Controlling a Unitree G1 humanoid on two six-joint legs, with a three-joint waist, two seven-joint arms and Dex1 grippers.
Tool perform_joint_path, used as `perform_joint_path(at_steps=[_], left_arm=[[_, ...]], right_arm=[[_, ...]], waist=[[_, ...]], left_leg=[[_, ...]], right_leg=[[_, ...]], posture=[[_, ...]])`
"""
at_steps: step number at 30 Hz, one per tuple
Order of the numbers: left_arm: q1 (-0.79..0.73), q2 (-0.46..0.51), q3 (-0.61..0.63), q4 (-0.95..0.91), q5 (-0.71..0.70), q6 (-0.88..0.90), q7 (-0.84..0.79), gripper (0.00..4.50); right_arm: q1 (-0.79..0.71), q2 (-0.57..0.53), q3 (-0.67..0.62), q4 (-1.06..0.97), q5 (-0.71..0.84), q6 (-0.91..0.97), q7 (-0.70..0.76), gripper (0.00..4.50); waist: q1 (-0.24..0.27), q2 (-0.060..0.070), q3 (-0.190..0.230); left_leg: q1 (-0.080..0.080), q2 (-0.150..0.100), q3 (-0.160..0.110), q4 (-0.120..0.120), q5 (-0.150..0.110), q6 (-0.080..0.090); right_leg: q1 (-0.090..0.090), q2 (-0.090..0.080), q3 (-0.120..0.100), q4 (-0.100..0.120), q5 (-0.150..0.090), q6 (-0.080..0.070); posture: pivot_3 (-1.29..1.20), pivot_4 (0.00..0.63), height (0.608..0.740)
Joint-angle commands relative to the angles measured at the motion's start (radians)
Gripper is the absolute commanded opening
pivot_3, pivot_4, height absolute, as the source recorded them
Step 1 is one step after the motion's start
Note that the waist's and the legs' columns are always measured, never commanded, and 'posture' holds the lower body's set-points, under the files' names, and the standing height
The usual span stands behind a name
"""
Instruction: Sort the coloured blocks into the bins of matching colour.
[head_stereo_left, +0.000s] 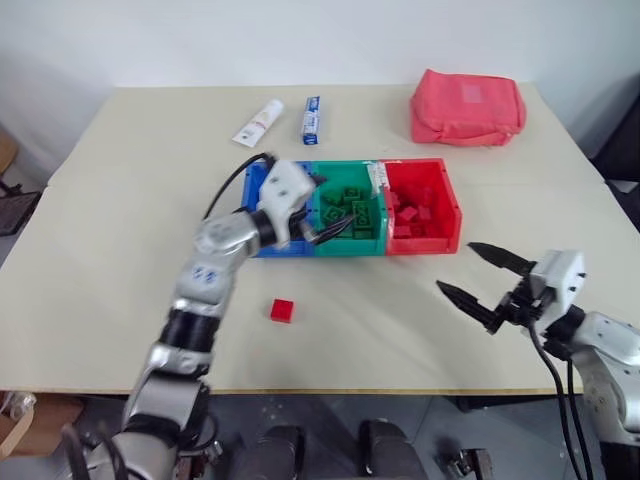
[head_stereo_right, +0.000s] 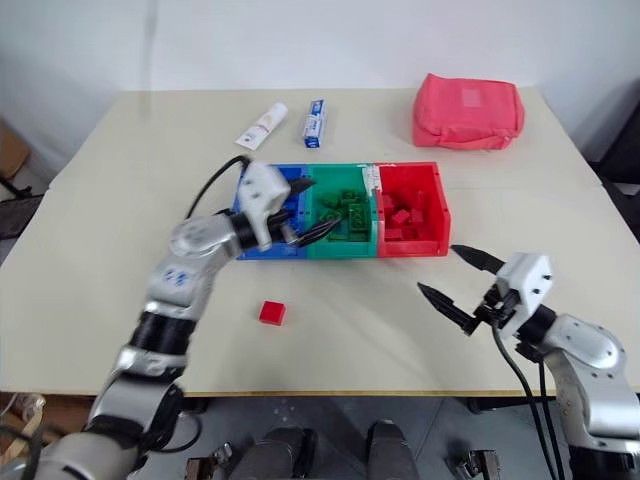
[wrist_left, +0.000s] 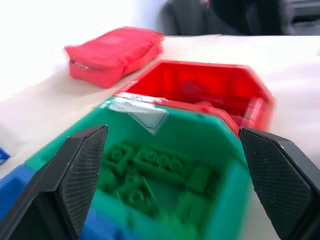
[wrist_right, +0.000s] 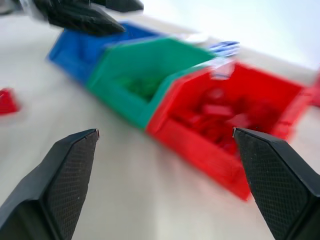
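a pale table seen from my head camera, told from left to right. my left gripper (head_stereo_left: 322, 222) hangs over the near edge of the green bin (head_stereo_left: 350, 213), its two black fingers spread wide and holding nothing; through its wrist camera i look down on a pile of green bricks (wrist_left: 150, 172) inside. the three joined bins run in a row: blue bin (head_stereo_left: 256, 185), green, then red bin (head_stereo_left: 425, 205), which has red bricks (head_stereo_left: 412, 213) in it. on the bare table in front of the blue bin, well apart from it, lies one loose red block (head_stereo_left: 282, 310), squarish, with no clear long axis. at the right, my right gripper (head_stereo_left: 484, 280) hovers low above the table, fingers wide and empty, pointing toward the bins.

the loose block sits toward me and slightly left of my left gripper, beside that arm's forearm, and far from the right gripper, so i judge the left arm the nearer one. its bin lies at the far right of the row.

behind the bins: a toothpaste tube (head_stereo_left: 259, 122), a small blue box (head_stereo_left: 311, 120), a pinkish-red pouch (head_stereo_left: 467, 106).
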Motion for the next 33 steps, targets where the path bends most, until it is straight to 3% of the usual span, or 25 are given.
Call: perform_joint_path(at_steps=[1,8,14,17,23,33], left_arm=[[0.175,0.186,0.077,-0.13,-0.079,-0.006,-0.186,4.45],[0.512,0.309,0.359,-0.127,-0.176,-0.1,-0.216,4.45],[0.61,0.385,0.398,0.008,-0.138,-0.265,-0.28,4.45],[0.582,0.384,0.357,-0.024,-0.156,-0.256,-0.305,4.45],[0.432,0.342,0.109,-0.119,-0.08,-0.148,-0.304,4.45],[0.248,0.292,-0.119,0.082,0.124,-0.235,-0.288,4.45]], right_arm=[[-0.063,-0.028,0.046,0.053,-0.048,-0.11,0.091,4.5],[-0.154,-0.055,0.147,0.097,-0.05,-0.093,0.213,4.5],[-0.2,-0.078,0.184,0.17,-0.071,-0.1,0.282,4.5],[-0.198,-0.1,0.185,0.184,-0.072,-0.098,0.316,4.5],[-0.107,-0.161,0.135,0.142,-0.046,-0.075,0.329,4.5],[0.049,-0.186,0.077,0.002,-0.027,-0.009,0.291,4.5]], waist=[[-0.008,0.001,0.0],[0.014,0.001,0.0],[0.026,0.001,0.0],[0.026,0.001,0.0],[0.024,0.001,0.0],[0.007,0.001,-0.001]], left_leg=[[0.001,0.0,0.0,-0.001,0.0,0.0],[0.001,0.0,-0.005,0.0,0.0,0.0],[0.001,0.0,-0.004,0.0,-0.001,0.0],[0.001,0.0,-0.005,0.0,-0.001,0.0],[0.001,0.0,-0.005,0.0,-0.001,0.0],[0.001,0.002,-0.002,-0.001,-0.002,-0.001]], right_leg=[[0.0,0.0,0.0,0.0,0.0,0.0],[0.003,-0.001,-0.001,-0.003,0.0,-0.002],[0.004,-0.001,-0.002,-0.004,0.0,-0.002],[0.005,-0.001,-0.002,-0.005,0.0,-0.002],[0.005,-0.001,-0.002,-0.004,0.0,-0.002],[0.002,0.001,-0.002,-0.003,0.0,-0.003]], posture=[[0.0,0.15,0.74],[0.0,0.15,0.74],[0.0,0.15,0.74],[0.0,0.15,0.74],[0.0,0.15,0.74],[0.0,0.15,0.74]])
